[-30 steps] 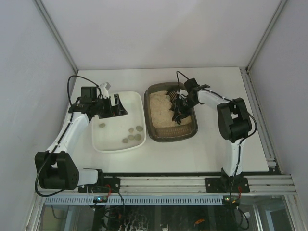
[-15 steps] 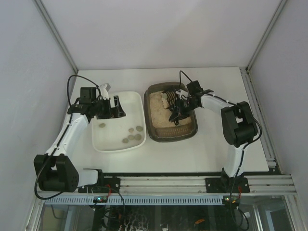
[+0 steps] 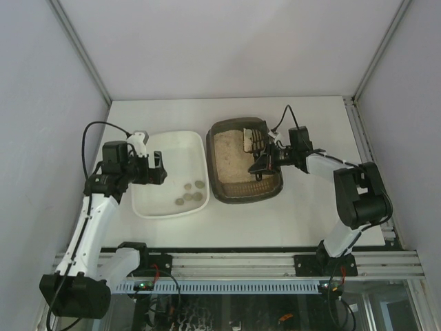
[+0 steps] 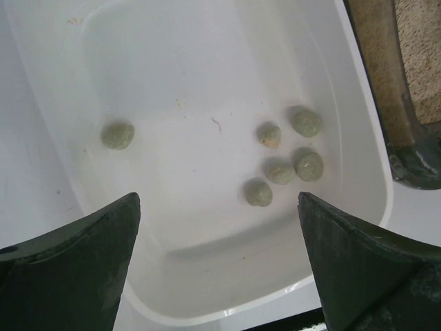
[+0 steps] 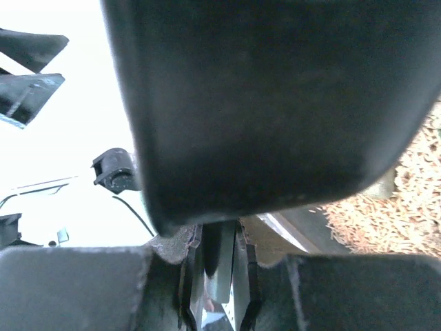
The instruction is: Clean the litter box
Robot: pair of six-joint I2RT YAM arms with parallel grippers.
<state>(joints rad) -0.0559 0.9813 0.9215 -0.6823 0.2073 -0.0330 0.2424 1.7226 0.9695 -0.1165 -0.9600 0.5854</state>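
The dark brown-grey litter box (image 3: 224,187) with beige litter stands mid-table; its rim also shows in the left wrist view (image 4: 380,76). My right gripper (image 3: 271,160) is shut on the handle of a dark slotted scoop (image 3: 253,140), held over the box's back right part. In the right wrist view the scoop (image 5: 275,103) fills most of the frame, its handle between my right gripper's (image 5: 217,276) jaws, with litter (image 5: 413,200) beyond. My left gripper (image 3: 157,170) is open and empty above the white tray's (image 3: 172,141) left side. Several grey-green clumps (image 4: 279,169) lie in the tray.
The white tray (image 4: 207,83) sits just left of the litter box, nearly touching it. One clump (image 4: 117,135) lies apart from the others at the tray's left. White walls enclose the table on three sides. A metal rail runs along the near edge (image 3: 241,265).
My right gripper has risen, lifting the scoop while staying in about the same place over the box. My left arm has pulled back left and nearer, still open.
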